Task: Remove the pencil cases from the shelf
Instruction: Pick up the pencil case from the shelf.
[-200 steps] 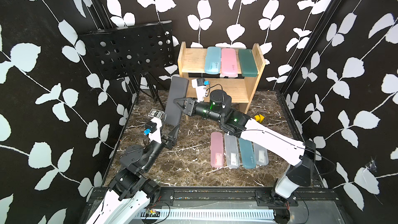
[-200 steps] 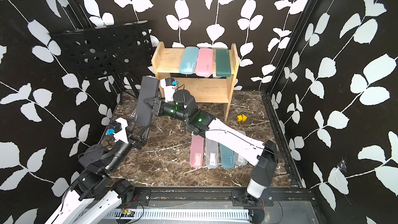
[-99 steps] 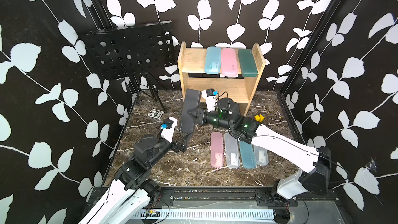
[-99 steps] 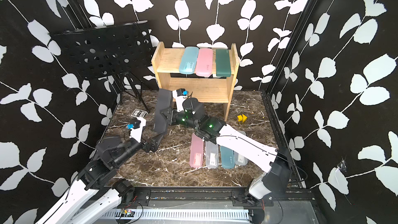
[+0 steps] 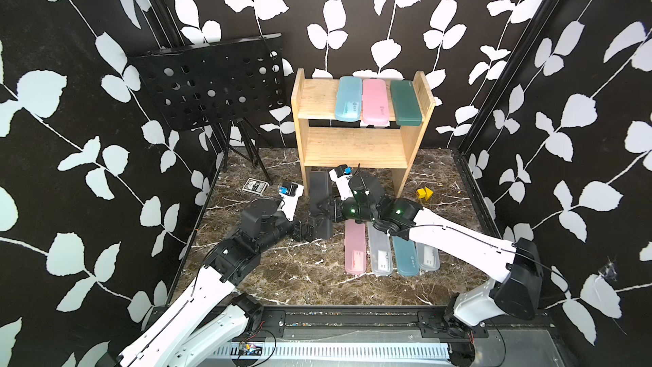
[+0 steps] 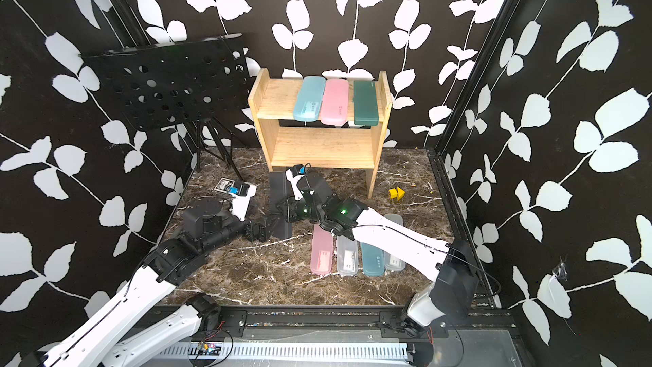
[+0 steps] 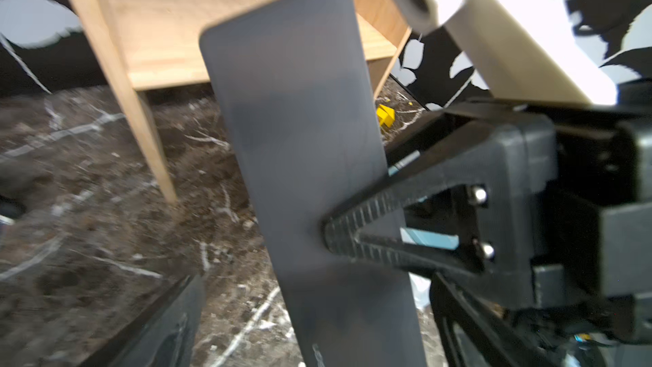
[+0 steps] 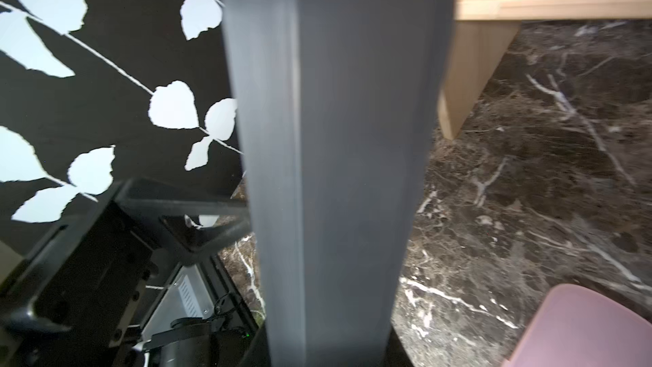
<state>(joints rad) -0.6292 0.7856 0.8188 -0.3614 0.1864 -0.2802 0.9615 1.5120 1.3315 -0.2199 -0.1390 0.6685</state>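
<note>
Three pencil cases lie side by side on the top tier of the shelf point(image 5: 352, 150), in the upper middle of both top views: a light-blue case point(image 5: 349, 98), a pink case point(image 5: 376, 100) and a dark green case point(image 5: 405, 102). The lower tier looks bare. A row of four cases point(image 5: 381, 252) lies on the marble table point(image 5: 282, 277), in the lower middle of the frame.

The black case point(image 5: 319, 188) is off the shelf, near frame centre and just left of that row. The right gripper point(image 5: 319, 210) holds it tilted, its fingers point(image 7: 363, 211) pinching the broad faces partway along. The left gripper point(image 5: 307, 229) sits at the case's lower end with its fingers spread wide. In the left wrist view the case runs up between them, ungripped. Whether its lower end touches the table cannot be told.

The step in hand looks like bringing this fifth case down, perhaps passing it between the arms. The next move would call either for the left fingers to close before the right ones let go, or for laying the case flat beside the row. After that, three cases would still have to come off the top tier.
</note>
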